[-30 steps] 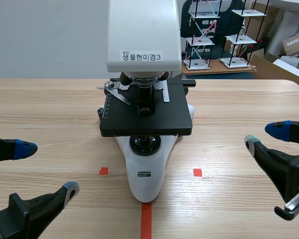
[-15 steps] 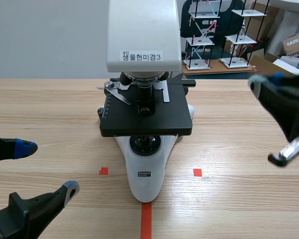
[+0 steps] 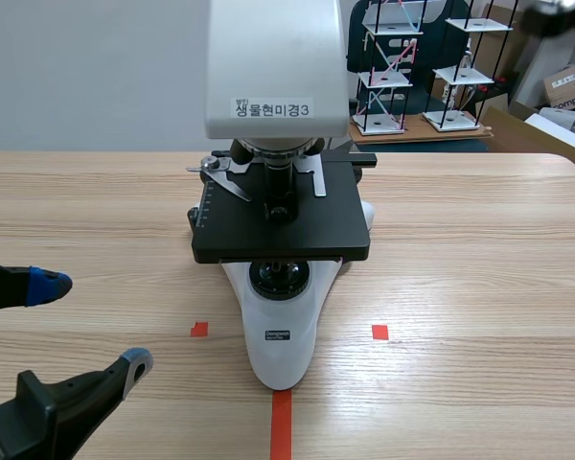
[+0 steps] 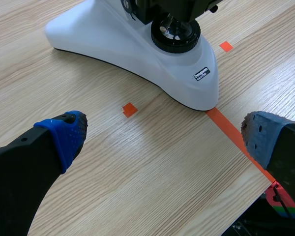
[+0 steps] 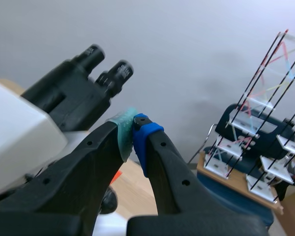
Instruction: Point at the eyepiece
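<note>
Right pincer [image 5: 133, 129] closed near eyepiece [image 5: 115, 73], left pincer [image 4: 163, 133] wide over wooden table [image 3: 460, 240] (grey wall [image 5: 187, 49] behind)

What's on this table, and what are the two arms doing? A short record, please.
Object: white and black microscope on pale wooden table
Eyepiece: two black tubes atop the microscope's head
Right gripper: shut, empty, tip aimed at the eyepiece tubes just ahead; contact unclear
Left gripper: open, empty, low over the table near the microscope's white base
</note>
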